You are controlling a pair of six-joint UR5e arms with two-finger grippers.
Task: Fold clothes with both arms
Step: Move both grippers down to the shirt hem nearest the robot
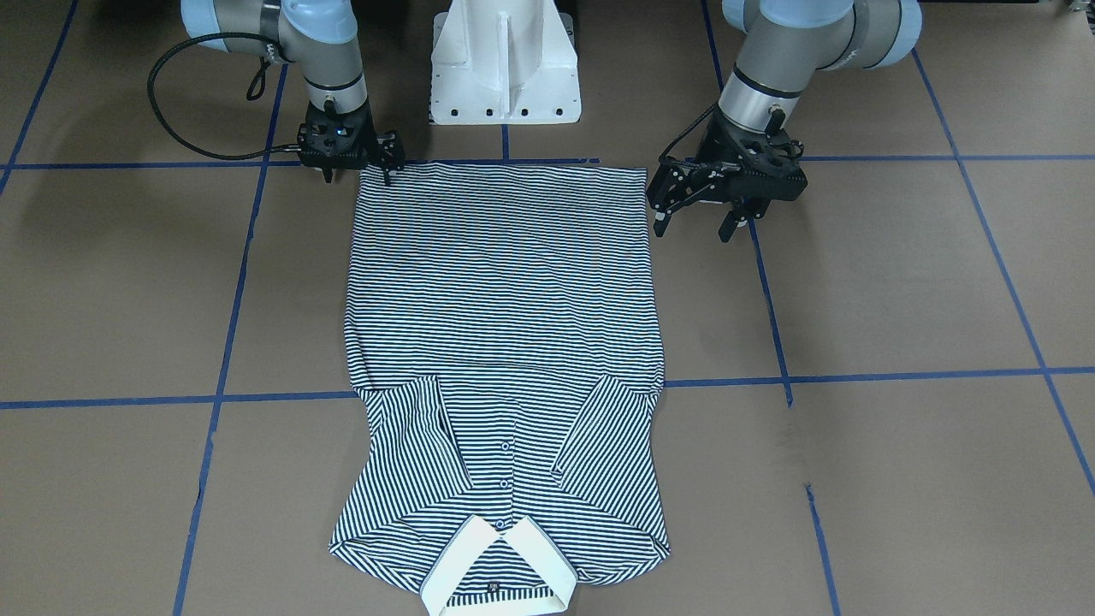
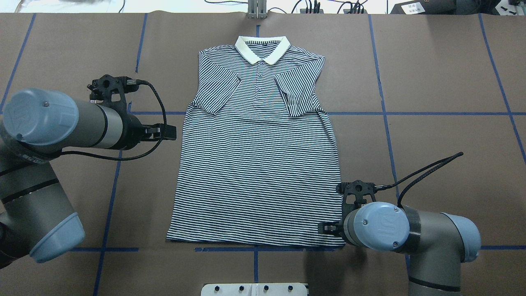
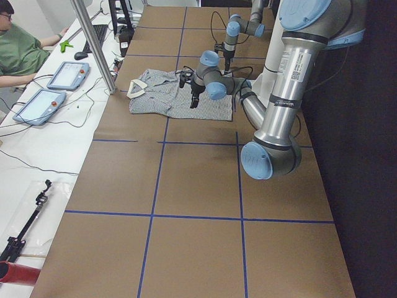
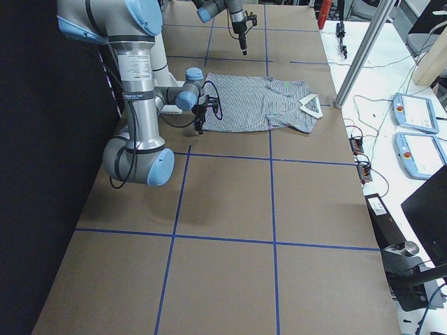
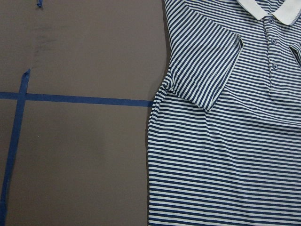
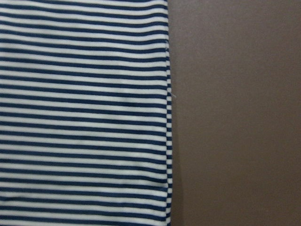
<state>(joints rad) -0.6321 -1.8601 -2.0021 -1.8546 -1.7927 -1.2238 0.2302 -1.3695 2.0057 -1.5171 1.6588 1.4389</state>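
Now the right gripper stands low at one hem corner of the polo shirt, jaws apart, with one finger just at the cloth edge. We see the left gripper tilted beside the opposite side edge, about midway along, jaws wide apart and holding nothing. The shirt lies flat, front up, on the brown table, both sleeves folded inward. It has thin navy-and-white stripes, a plain cream collar and small buttons.

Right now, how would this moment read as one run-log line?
polo shirt: flat, face up, sleeves folded in | left hand: open, off shirt's side edge | right hand: open, at hem corner
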